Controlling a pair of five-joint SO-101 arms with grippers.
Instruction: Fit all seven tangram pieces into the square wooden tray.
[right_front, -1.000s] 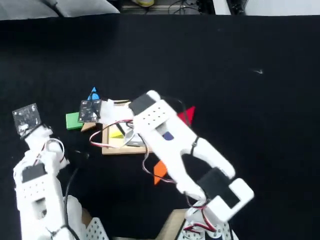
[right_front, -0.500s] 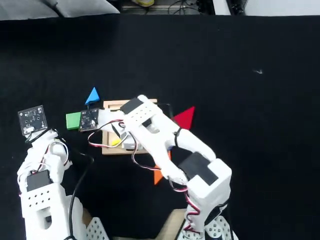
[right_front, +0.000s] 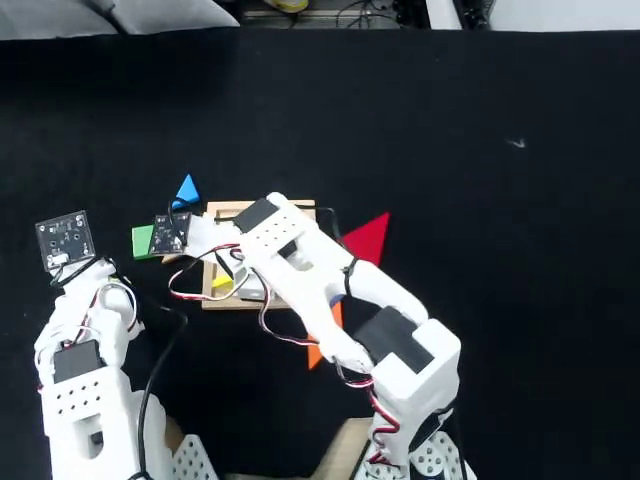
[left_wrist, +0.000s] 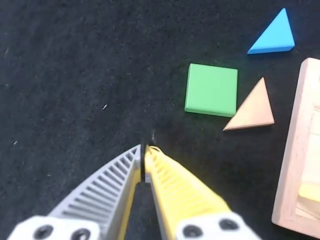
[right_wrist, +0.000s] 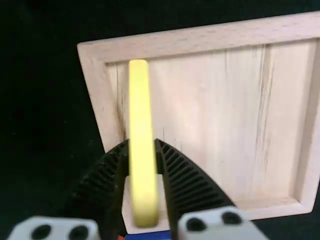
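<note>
Yellow piece stands on edge, pinched by its flat faces between the jaws of the right gripper, which are closed just to the piece's thickness. It hangs over the wooden tray, close along one side wall and near a corner. Judgement: it is held edge-on so the fingers stay off the tray floor and the piece can go in against the wall, then be tipped flat. The floor that shows is bare wood, so most of the task is ahead.

Left gripper: jaws closed tip to tip, nothing between them. It hangs over the black table, near the loose pieces on the tray's outer side and apart from the right arm. Judgement: parked there to leave the tray free for the right arm.

Around:
- green square, flat on the table
- tan triangle, just beside the green square, between it and the tray wall
- blue triangle, a little apart from both
- red triangle, on the tray's other side
- orange piece, partly under the right arm

In the way: the right arm lies across the tray, hiding much of it from above. The near wall leaves little room to tip the piece.
</note>
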